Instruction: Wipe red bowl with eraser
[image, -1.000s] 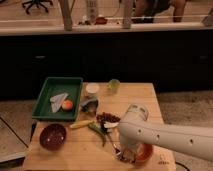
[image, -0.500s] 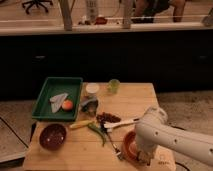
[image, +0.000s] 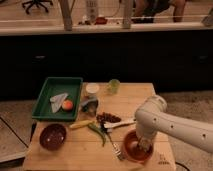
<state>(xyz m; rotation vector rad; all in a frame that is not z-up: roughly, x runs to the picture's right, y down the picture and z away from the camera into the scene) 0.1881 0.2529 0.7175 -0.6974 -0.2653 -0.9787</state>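
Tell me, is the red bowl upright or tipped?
Upright: the red bowl sits rim up on the table. The pincer is above it.

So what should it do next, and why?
Probably slide the gripper sideways across the inside of the red bowl. It is over that bowl, at the near right of the table, so a wiping stroke seems due. I cannot see the eraser.

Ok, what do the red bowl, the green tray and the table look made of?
The red bowl looks like plastic or glazed ceramic, given its glossy orange-red rim. The green tray is probably moulded plastic, with a uniform matte colour. The table looks like pale, matte wood. The gripper is over the bowl.
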